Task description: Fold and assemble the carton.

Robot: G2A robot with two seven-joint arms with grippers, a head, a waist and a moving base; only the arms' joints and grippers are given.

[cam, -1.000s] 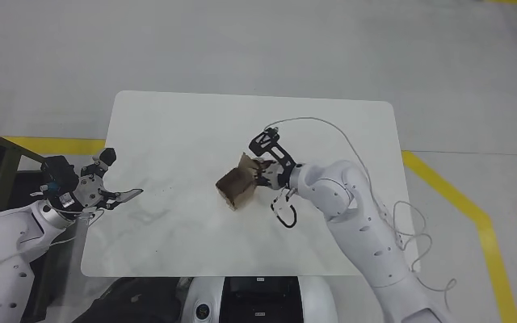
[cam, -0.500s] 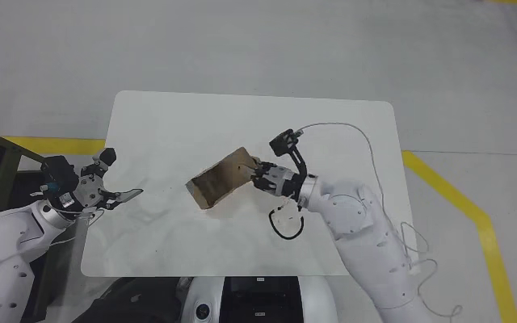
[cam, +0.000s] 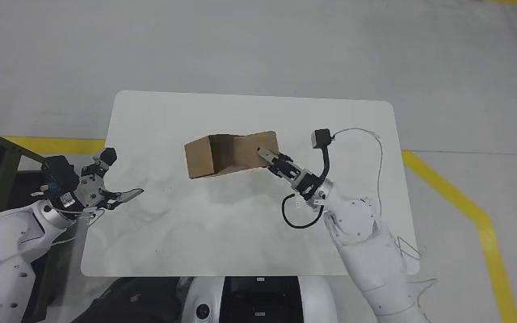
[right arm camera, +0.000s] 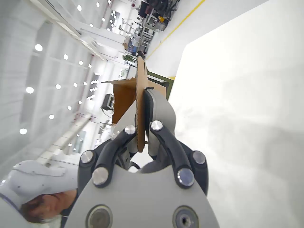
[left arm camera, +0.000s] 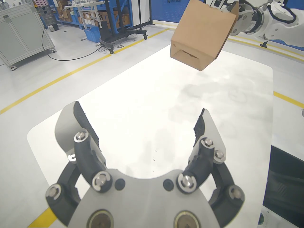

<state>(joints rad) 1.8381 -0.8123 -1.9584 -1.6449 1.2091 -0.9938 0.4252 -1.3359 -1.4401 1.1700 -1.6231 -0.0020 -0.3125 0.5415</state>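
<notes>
A brown cardboard carton [cam: 222, 154] hangs in the air above the middle of the white table [cam: 161, 121], tilted, with its folded bottom [left arm camera: 187, 56] turned toward the left arm. My right gripper [cam: 266, 153] is shut on one of the carton's upper flaps [right arm camera: 140, 100], which stands edge-on between its fingers [right arm camera: 154, 107]. From the left wrist view the carton [left arm camera: 201, 31] floats well clear of the tabletop with the right gripper [left arm camera: 228, 3] at its top. My left gripper [cam: 109, 182] sits at the table's left edge, open and holding nothing [left arm camera: 140, 119].
The white table [left arm camera: 142, 96] carries nothing else. A black cable [cam: 295, 220] loops off the right arm over the table's near right part. Yellow floor lines [cam: 452, 190] run around the table.
The right arm has lifted the carton off the table, turning it. The left arm has stayed still.
</notes>
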